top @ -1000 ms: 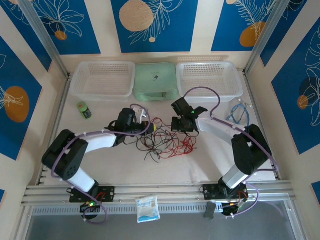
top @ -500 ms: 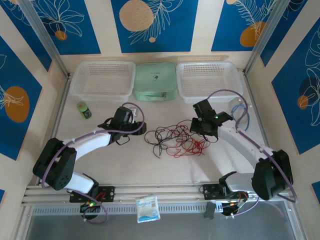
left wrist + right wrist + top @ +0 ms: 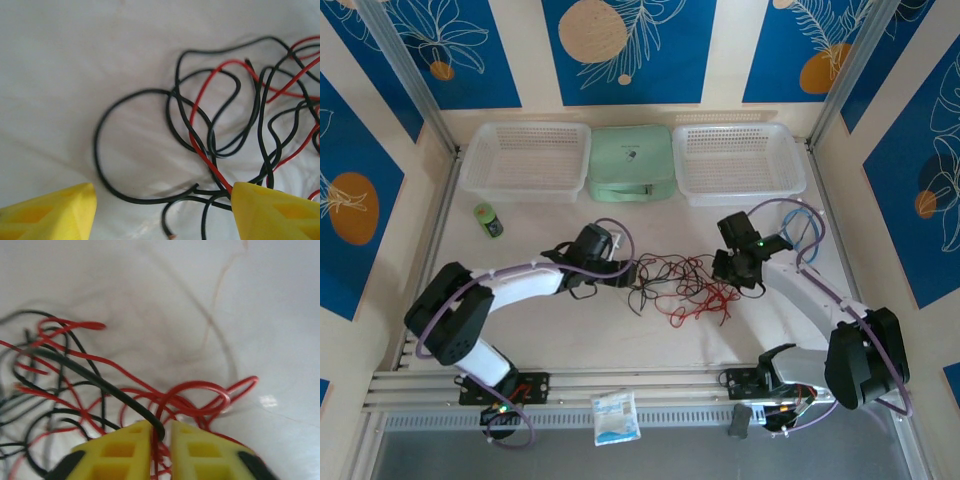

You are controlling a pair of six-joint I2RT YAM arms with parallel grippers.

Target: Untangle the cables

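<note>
The cables are thin red and black wires in a loose tangle at the table's middle. My left gripper is at the tangle's left edge, open. In the left wrist view its yellow fingers stand wide around black loops and one red cable, and a bare black end lies between them; the gripper grips nothing. My right gripper is at the tangle's right edge. In its wrist view the jaws stand a narrow gap apart, with a black cable and red strands running loosely through the gap.
Two white mesh baskets flank a pale green case at the back. A small green object lies far left and a light-blue coiled cable far right. A white packet rests on the front rail.
My left gripper opened and moved right onto the tangle's left edge. My right gripper pulled the bundle rightward, then its jaws parted slightly.
</note>
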